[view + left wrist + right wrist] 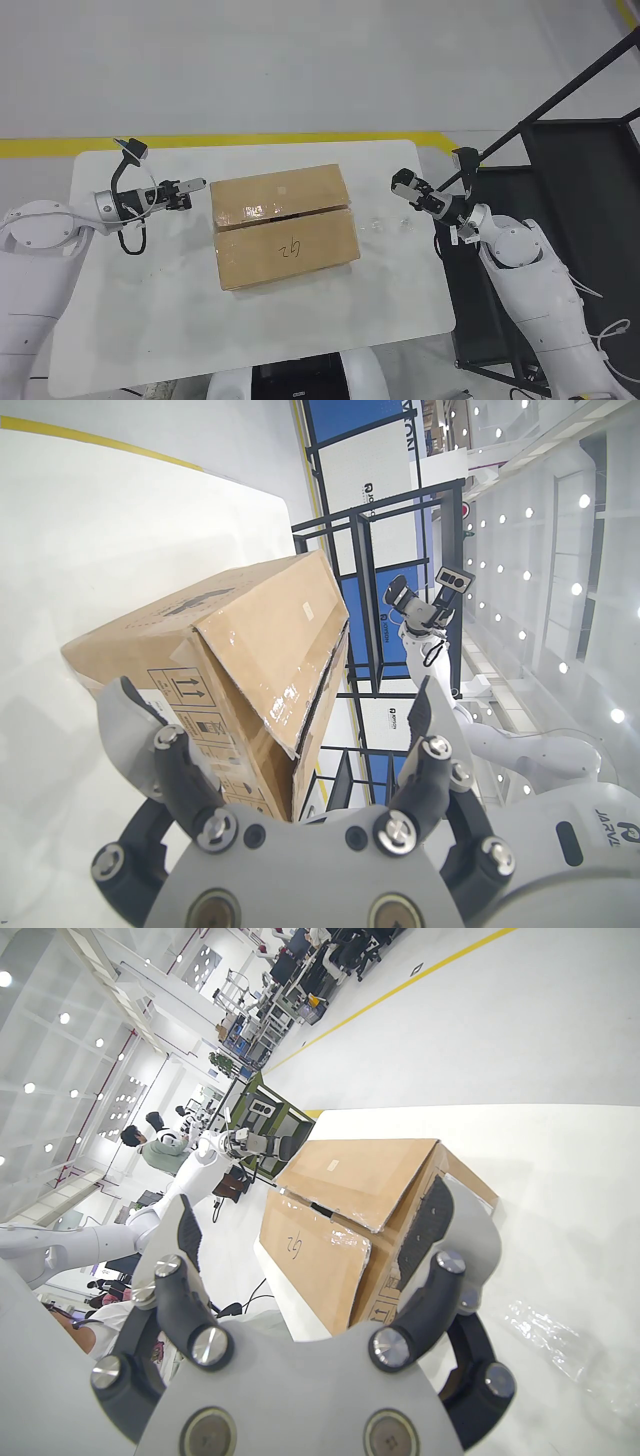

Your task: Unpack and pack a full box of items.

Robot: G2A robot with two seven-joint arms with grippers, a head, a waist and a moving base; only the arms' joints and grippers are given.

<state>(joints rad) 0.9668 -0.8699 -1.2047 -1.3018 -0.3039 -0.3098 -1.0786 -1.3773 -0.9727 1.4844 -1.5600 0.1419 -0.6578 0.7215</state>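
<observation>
A brown cardboard box [285, 226] stands in the middle of the white table [140, 310], its two top flaps folded down with a slit between them. My left gripper [192, 191] hangs open just off the box's left end; in the left wrist view the box [240, 650] lies past its spread fingers [125, 705]. My right gripper [402, 186] is open to the right of the box, a short gap away; in the right wrist view the box [340, 1208] sits beyond its fingers [430, 1223]. Neither gripper holds anything.
Crumpled clear tape or film [385, 222] lies on the table between the box and my right gripper, also as clear film [555, 1338] in the right wrist view. A black metal rack [590, 190] stands off the table's right side. A yellow floor line [250, 142] runs behind the table.
</observation>
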